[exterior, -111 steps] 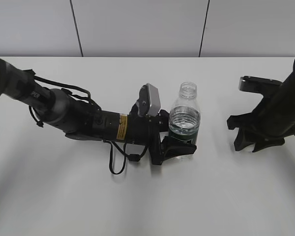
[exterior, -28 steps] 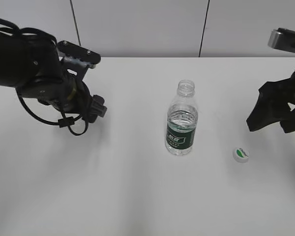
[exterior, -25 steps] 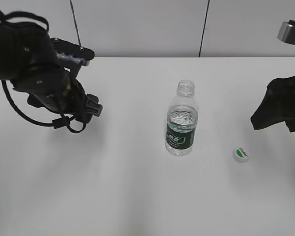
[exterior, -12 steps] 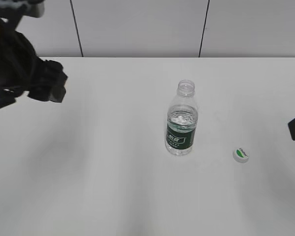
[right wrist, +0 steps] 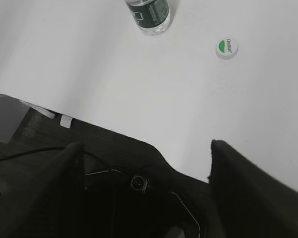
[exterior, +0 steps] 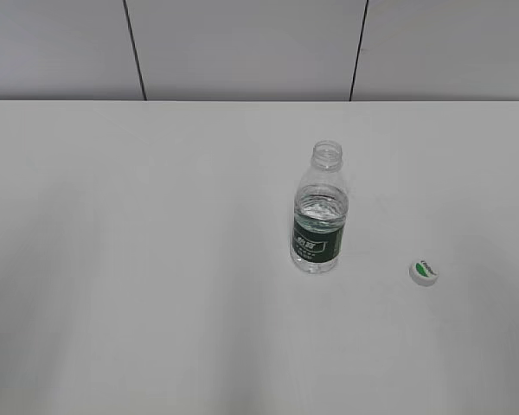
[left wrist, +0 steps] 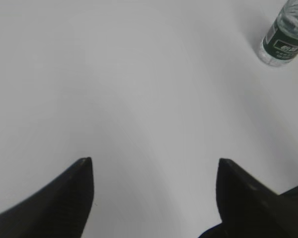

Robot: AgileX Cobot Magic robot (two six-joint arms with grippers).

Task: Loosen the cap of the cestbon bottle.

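So the cap is fully off now, sitting on the white table at lower right of the exterior frame, green mark facing up, well apart from the bottle. The cestbon bottle stands upright just right of centre with its neck bare and open, water up to about the top of the green label. Same layout as a second ago, neither has budged.

What did change: both arms are gone from the exterior view. A second back the left arm was bunched up at the left edge and the right one hung at the right edge; half a second ago only scraps of them showed at the margins, and now it's just bottle, cap and table.

The wrist cams back that up. The left gripper is spread wide with nothing between its dark fingertips, and the bottle is partly cut off in the upper right corner of that view. The right gripper is also wide apart and empty, looking down on the table edge with the bottle at the top and the cap at upper right.

My read: loosening is more than done, the cap came all the way off, and the arms have pulled back to rest.
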